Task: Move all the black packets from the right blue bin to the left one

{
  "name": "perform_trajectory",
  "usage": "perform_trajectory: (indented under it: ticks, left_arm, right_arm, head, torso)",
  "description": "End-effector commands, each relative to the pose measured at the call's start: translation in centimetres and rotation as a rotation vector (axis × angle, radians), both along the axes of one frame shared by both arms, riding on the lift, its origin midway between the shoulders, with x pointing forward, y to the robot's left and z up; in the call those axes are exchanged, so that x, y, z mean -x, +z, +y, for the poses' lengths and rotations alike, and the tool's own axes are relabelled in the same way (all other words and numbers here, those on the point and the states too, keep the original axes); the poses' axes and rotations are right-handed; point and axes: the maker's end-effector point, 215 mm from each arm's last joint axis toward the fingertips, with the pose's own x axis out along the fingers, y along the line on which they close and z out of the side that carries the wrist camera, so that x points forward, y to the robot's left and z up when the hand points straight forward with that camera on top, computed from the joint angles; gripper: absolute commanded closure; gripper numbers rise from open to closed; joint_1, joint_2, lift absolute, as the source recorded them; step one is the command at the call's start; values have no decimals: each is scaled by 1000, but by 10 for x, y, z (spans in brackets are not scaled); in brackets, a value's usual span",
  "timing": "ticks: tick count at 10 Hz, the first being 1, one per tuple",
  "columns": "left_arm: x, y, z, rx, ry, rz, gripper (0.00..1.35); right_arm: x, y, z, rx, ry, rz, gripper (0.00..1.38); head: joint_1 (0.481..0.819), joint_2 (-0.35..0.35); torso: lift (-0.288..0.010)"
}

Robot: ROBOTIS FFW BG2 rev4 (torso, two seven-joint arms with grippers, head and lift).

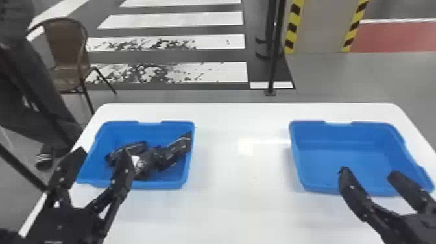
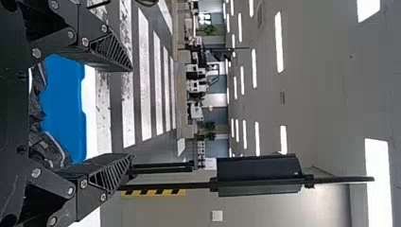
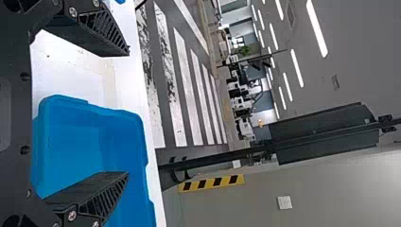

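Black Packets Lie in the Left Bin

Reading the clock from the robot's spot at the bottom middle of the head view, the left blue bin (image 1: 155, 186) is between ten and eleven o'clock. The black packets (image 1: 160, 158) lie in it in a messy heap, some on top of others. The right blue bin (image 1: 363, 159) is at two o'clock. Both bins sit on a white table (image 1: 240, 211).

The left gripper (image 1: 104, 156) is at ten o'clock, its jaws partly open. The right gripper (image 1: 369, 174) is at two o'clock, jaws wide.

A brown chair (image 1: 66, 42) stands at eleven o'clock.
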Motion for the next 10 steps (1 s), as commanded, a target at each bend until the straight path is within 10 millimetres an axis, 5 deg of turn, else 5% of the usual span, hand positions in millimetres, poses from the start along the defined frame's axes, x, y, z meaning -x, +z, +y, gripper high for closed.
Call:
perform_trajectory:
  ticks: [1, 10]
  left_arm:
    - [-1, 0, -1, 2, -3, -3, 432]
    - [1, 4, -3, 5, -7, -20, 432]
  right_arm:
    - [0, -1, 0, -1, -1, 2, 133]
    - [0, 1, 0, -6, 1, -3, 133]
  head:
    - [695, 74]
    - [695, 70]
  torso:
    - [-140]
    - [-140]
